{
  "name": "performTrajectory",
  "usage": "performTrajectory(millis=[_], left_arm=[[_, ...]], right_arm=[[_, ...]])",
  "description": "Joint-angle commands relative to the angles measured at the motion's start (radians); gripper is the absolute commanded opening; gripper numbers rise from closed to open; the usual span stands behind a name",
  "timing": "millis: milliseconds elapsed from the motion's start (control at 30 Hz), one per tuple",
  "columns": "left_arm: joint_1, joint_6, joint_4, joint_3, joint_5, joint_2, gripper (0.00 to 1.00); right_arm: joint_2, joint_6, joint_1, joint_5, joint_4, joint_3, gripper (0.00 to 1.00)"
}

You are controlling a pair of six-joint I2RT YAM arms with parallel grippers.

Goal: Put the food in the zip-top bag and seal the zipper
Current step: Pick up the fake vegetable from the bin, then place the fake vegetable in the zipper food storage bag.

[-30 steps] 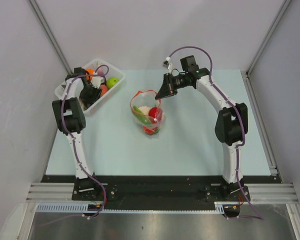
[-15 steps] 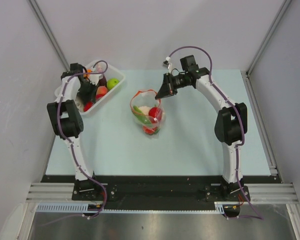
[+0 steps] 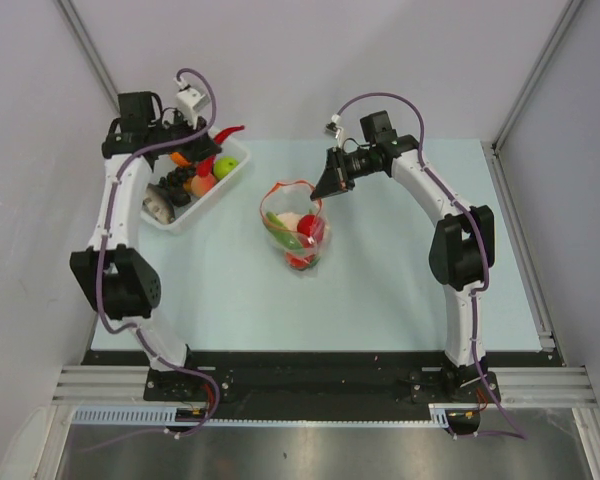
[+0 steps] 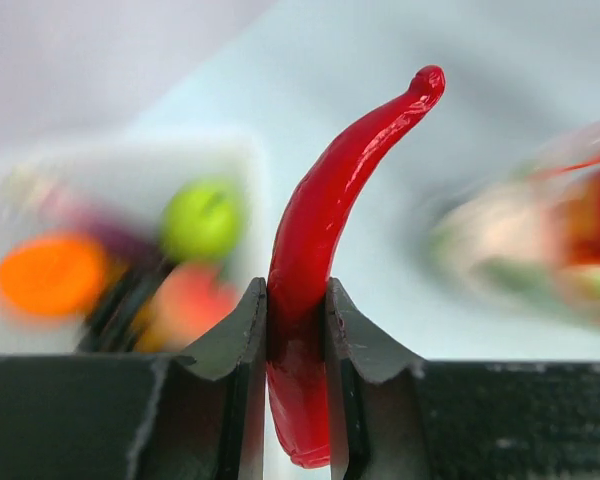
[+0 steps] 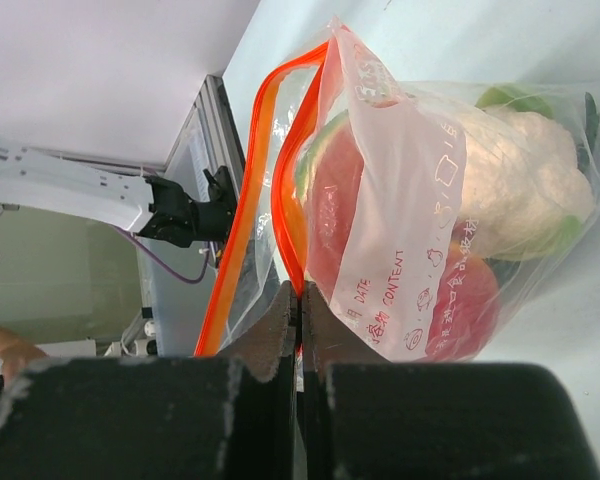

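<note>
Top external view: the left gripper (image 3: pixel 212 137) is seen raised over the far rim of the white basket (image 3: pixel 232 176), at the far left corner of the tabletop (image 3: pixel 400 290). A second ago it was down among the basket's contents.
Left wrist view: a red chili (image 4: pixel 330 200) is pinched by its thick end between the left gripper's fingers (image 4: pixel 242 325). Its curled tip points up and away, and the background is blurred.
Change: the fingers have been narrowed onto the chili, the arm has been lifted and drawn back, and the chili has been carried clear of the basket.
Right gripper (image 5: pixel 300 300): pressed together on the rim of the zip-top bag (image 5: pixel 400 200), so that the mouth is held up.
Zip-top bag: stood near the middle of the tabletop, a little toward the far edge. A cauliflower (image 5: pixel 520 170), a tomato (image 5: pixel 460 305) and something green are already inside.
Zipper (image 5: pixel 250 200): unsealed, its two orange strips seen parted.
Basket: a green ball (image 3: pixel 225 165) and an orange piece (image 3: pixel 202 184) are left with other items.
Meaning: loading is judged partly done, and sealing is not yet due.
Next move: the chili would have to be carried rightward to the held-open mouth and probably dropped in end first, since its length could catch on the rim.
</note>
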Motion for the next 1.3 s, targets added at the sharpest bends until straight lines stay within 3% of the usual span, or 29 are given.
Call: performTrajectory(millis=[0, 67, 167, 233, 367, 533, 567, 767, 867, 900, 967, 1133, 1200, 1267], left_arm=[[-0.109, -0.243, 0.597, -0.249, 0.534, -0.211, 0.03], [-0.172, -0.299, 0.850, -0.386, 0.623, -0.264, 0.01], [-0.298, -0.246, 0.890, -0.432, 0.731, -0.272, 0.00], [-0.338, -0.119, 0.778, -0.411, 0.760, -0.266, 0.00], [-0.413, 0.477, 0.323, -0.381, 0.751, -0.246, 0.00], [-0.438, 0.837, 0.095, -0.372, 0.693, -0.165, 0.00], [-0.438, 0.964, 0.007, -0.363, 0.682, -0.151, 0.00], [-0.438, 1.187, -0.186, -0.266, 0.619, -0.001, 0.00], [-0.422, 1.232, -0.194, -0.245, 0.580, 0.039, 0.04], [-0.416, 1.238, -0.191, -0.246, 0.572, 0.044, 0.12], [-0.396, 1.274, -0.210, -0.243, 0.547, 0.050, 0.16], [-0.373, 1.368, -0.330, -0.197, 0.461, 0.038, 0.62], [-0.369, 1.351, -0.350, -0.197, 0.434, 0.010, 0.90], [-0.356, 1.345, -0.388, -0.199, 0.432, -0.028, 0.92]], right_arm=[[0.005, -0.036, -0.001, -0.032, -0.023, 0.045, 0.00], [0.005, -0.047, 0.000, -0.035, -0.032, 0.053, 0.00], [0.002, -0.056, 0.000, -0.039, -0.046, 0.056, 0.00], [-0.001, -0.059, -0.001, -0.044, -0.049, 0.054, 0.00], [-0.005, -0.072, 0.000, -0.052, -0.063, 0.053, 0.00], [-0.012, -0.087, -0.004, -0.073, -0.077, 0.043, 0.00], [-0.012, -0.090, -0.004, -0.076, -0.083, 0.045, 0.00], [-0.008, -0.139, -0.006, -0.107, -0.119, 0.054, 0.00], [-0.002, -0.159, -0.006, -0.116, -0.141, 0.065, 0.00], [-0.001, -0.164, -0.007, -0.114, -0.147, 0.069, 0.00], [0.001, -0.168, -0.006, -0.116, -0.158, 0.080, 0.00], [0.007, -0.181, -0.007, -0.113, -0.167, 0.096, 0.00], [0.010, -0.179, -0.007, -0.110, -0.169, 0.099, 0.00], [0.011, -0.179, -0.004, -0.108, -0.169, 0.100, 0.00]])
